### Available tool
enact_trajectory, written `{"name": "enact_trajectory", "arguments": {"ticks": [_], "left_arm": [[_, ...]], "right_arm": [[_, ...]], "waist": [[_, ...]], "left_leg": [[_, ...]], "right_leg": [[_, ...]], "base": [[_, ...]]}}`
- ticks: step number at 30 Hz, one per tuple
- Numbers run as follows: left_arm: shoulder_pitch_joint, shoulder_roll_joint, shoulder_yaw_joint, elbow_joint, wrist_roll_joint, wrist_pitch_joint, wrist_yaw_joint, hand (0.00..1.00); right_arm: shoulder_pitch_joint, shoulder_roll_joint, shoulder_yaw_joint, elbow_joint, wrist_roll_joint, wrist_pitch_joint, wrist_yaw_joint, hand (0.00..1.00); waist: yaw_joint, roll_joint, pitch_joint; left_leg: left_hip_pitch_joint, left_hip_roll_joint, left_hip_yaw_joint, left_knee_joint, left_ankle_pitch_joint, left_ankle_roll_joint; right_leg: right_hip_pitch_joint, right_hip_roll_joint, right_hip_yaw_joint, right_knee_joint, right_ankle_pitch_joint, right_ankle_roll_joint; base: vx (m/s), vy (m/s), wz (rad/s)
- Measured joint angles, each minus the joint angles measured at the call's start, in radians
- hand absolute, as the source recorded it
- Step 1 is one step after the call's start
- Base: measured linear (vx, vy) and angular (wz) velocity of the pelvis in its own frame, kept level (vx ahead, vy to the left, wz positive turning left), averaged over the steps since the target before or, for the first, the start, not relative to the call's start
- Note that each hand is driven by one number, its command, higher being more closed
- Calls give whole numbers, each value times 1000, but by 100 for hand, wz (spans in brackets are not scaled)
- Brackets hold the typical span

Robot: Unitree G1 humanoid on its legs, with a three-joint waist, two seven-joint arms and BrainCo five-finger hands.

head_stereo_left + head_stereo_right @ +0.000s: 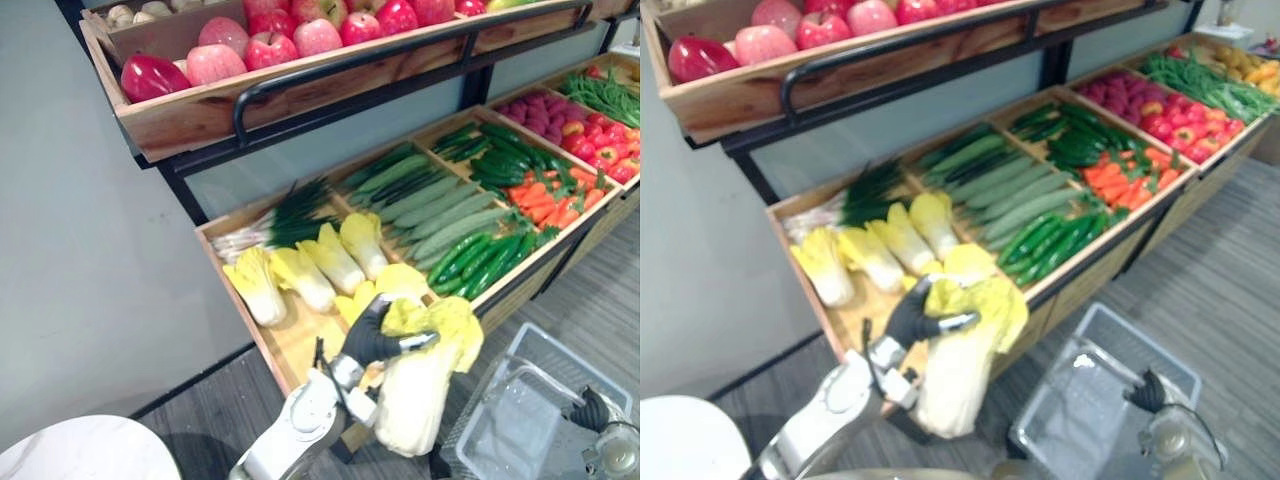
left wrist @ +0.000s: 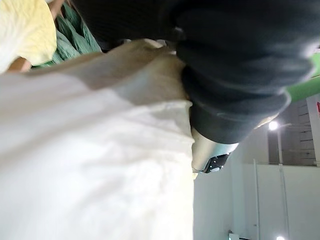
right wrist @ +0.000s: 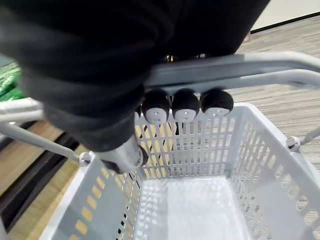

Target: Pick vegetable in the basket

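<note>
Cabbage (image 1: 415,400) grasped in left hand (image 1: 370,338), held just left of basket (image 1: 500,425), right hand (image 3: 100,75) clenched round basket handle (image 3: 240,67)

Basket (image 1: 505,415) near end off-frame

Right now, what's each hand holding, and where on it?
Left hand grips a cabbage by its yellow leafy end, above the white base. Right hand is curled round the basket handle.

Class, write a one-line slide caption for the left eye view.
Left hand holds a cabbage in front of the wooden produce shelf; right hand grips the handle of the grey basket.
</note>
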Motion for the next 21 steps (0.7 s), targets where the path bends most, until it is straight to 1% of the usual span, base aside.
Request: {"name": "enact_trajectory", "arguments": {"ticks": [2, 9, 10, 13, 15, 17, 19, 21], "left_arm": [[-49, -12, -41, 25, 26, 0, -8, 100], [-135, -37, -144, 110, 54, 8, -36, 100], [-144, -47, -156, 120, 57, 8, -42, 100], [-158, -69, -183, 142, 60, 8, -53, 100], [-192, -72, -216, 171, 71, 8, -67, 100], [-220, -79, -251, 201, 100, 9, -77, 100], [-224, -91, -262, 217, 104, 9, -82, 100], [-228, -121, -266, 257, 140, 9, -84, 100]], "right_arm": [[0, -1, 0, -35, 1, 0, 4, 100], [-2, -4, 0, -103, 21, 1, 11, 100], [-2, -4, 0, -119, 33, 0, 24, 100], [-2, -4, 3, -143, 53, 0, 30, 100], [-2, -4, 5, -171, 70, 0, 47, 100], [-2, -4, 7, -197, 88, 1, 66, 100], [-4, -4, 8, -212, 96, 1, 70, 100], [-15, -7, 25, -242, 118, 4, 72, 100]], "waist": [[-1, 0, 0], [-5, -5, 3], [-10, -7, 4], [-23, -14, 7], [-27, -22, 12], [-29, -28, 16], [-32, -29, 16], [-43, -31, 18]], "left_leg": [[1, -1, 2, -1, 0, 0], [14, -8, 16, -3, -3, 4], [14, -9, 17, -3, -5, 5], [14, -13, 17, -3, -7, 7], [15, -15, 18, -2, -7, 7], [15, -15, 19, -3, -7, 7], [16, -15, 20, -3, -7, 7], [17, -15, 21, -3, -7, 7]], "right_leg": [[-2, 0, 3, 0, 4, 7], [-1, -2, 17, 0, 5, 8], [0, -4, 18, 0, 2, 4], [0, -8, 19, 0, 1, 3], [-1, -9, 21, -1, 1, 3], [-2, -9, 21, -1, 1, 3], [-3, -8, 22, -1, 1, 3], [-4, -8, 22, 0, 1, 3]], "base": [[4, -6, -2], [-5, -6, -7], [0, 0, 0], [-12, 0, 0], [-15, -6, -1], [0, 0, 0], [0, 0, 0], [0, 0, 0]]}}
